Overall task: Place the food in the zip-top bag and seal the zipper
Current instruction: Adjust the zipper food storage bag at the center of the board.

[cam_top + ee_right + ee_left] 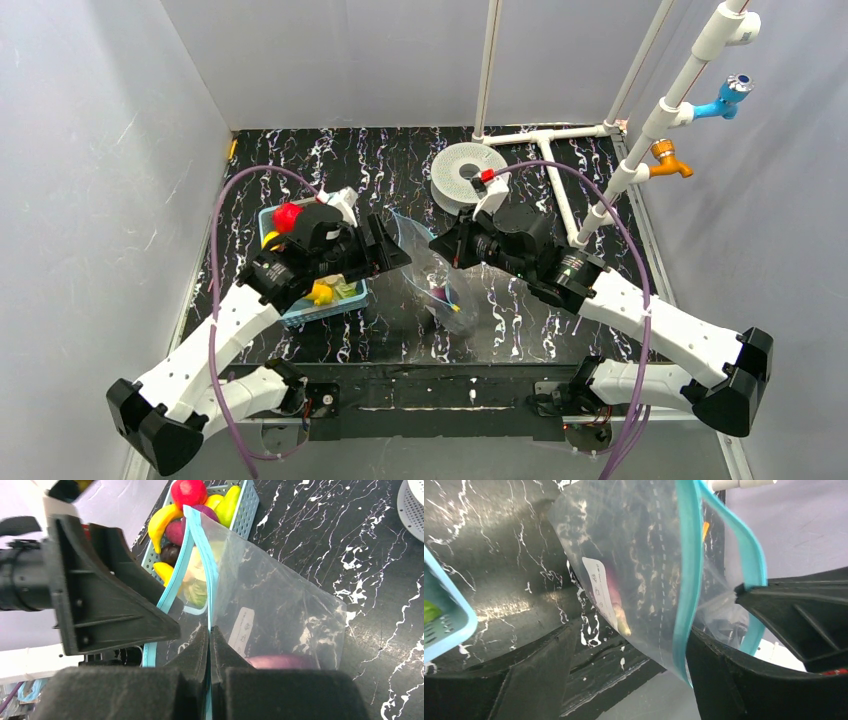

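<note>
The clear zip-top bag [452, 272] hangs mouth-up between my two grippers at mid-table. My right gripper [209, 629] is shut on one side of the light-blue zipper [206, 565]; it also shows in the top view [441, 245]. My left gripper [631, 630] is open, with the zipper's other side [686, 580] between its fingers and one finger [724, 680] inside the mouth; it also shows in the top view [392, 250]. A purple eggplant [280, 661] lies in the bag. The red fruit [189, 492], banana [162, 522] and other food sit in the blue basket [248, 507].
The blue lattice basket [318, 312] lies under my left arm, left of the bag. A white round perforated disc [468, 175] and a white pipe frame [558, 185] stand at the back right, with blue [728, 98] and orange [668, 160] taps.
</note>
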Controlling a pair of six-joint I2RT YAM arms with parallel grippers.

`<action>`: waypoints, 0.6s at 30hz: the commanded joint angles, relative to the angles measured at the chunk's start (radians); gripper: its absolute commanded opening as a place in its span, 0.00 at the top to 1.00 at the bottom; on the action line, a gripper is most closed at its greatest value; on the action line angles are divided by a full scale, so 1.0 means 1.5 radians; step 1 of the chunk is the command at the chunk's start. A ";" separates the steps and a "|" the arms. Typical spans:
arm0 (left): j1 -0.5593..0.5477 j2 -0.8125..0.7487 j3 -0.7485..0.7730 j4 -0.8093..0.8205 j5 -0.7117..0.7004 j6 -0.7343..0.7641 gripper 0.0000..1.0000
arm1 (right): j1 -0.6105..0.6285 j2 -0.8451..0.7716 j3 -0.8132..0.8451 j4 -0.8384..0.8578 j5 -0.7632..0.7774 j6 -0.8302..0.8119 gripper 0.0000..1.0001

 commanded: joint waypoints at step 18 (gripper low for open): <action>-0.051 -0.014 0.064 0.168 0.183 -0.067 1.00 | 0.009 -0.057 0.134 -0.214 0.110 -0.043 0.99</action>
